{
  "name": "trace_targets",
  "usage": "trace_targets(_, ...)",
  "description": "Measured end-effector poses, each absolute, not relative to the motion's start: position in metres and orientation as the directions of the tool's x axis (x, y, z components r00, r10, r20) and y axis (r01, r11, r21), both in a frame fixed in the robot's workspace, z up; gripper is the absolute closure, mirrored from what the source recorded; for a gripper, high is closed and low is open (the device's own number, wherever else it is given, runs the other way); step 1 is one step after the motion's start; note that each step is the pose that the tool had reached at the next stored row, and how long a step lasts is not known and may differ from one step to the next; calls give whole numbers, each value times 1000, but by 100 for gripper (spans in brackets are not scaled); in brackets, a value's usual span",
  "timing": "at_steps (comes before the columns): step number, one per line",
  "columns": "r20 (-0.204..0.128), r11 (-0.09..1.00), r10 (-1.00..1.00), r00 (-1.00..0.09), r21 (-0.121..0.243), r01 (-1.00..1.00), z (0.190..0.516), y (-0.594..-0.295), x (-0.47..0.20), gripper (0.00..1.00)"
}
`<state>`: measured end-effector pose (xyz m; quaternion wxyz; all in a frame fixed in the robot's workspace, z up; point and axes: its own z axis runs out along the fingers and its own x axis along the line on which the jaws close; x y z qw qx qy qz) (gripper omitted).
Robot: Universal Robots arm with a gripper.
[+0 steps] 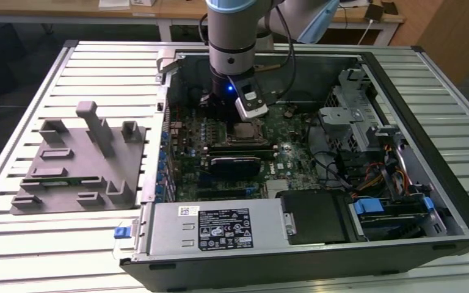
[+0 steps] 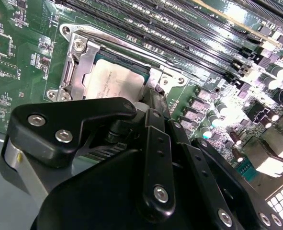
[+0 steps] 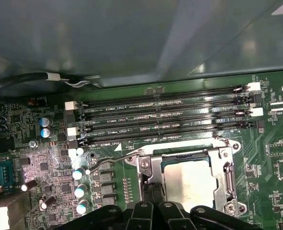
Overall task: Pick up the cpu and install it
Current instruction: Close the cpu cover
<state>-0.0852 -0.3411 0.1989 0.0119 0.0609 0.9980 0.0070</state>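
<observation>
The cpu (image 3: 191, 179) is a flat square chip with a silver-white top. It lies flat inside the metal-framed socket (image 3: 227, 177) on the green motherboard, and shows in both wrist views (image 2: 115, 79). In the exterior view the cpu (image 1: 243, 130) sits just below the arm's wrist inside the open computer case. My gripper (image 3: 152, 188) stands over one edge of the chip, its black fingers drawn together at the socket frame (image 2: 76, 62), with nothing seen between them. The gripper (image 2: 153, 96) body hides the near part of the chip.
Several long memory slots (image 3: 165, 120) run beside the socket. A thin socket lever (image 3: 112, 160) and capacitors (image 3: 79, 175) lie close by. The case walls (image 1: 365, 58), drive cage (image 1: 356, 122) and power supply (image 1: 218, 229) hem the arm in. A grey holder (image 1: 80, 165) lies on the table.
</observation>
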Motion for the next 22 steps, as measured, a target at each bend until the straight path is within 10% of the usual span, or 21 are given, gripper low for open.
trace_targets(22,-23,992,122,-992,15,121,209,-341,-87,89)
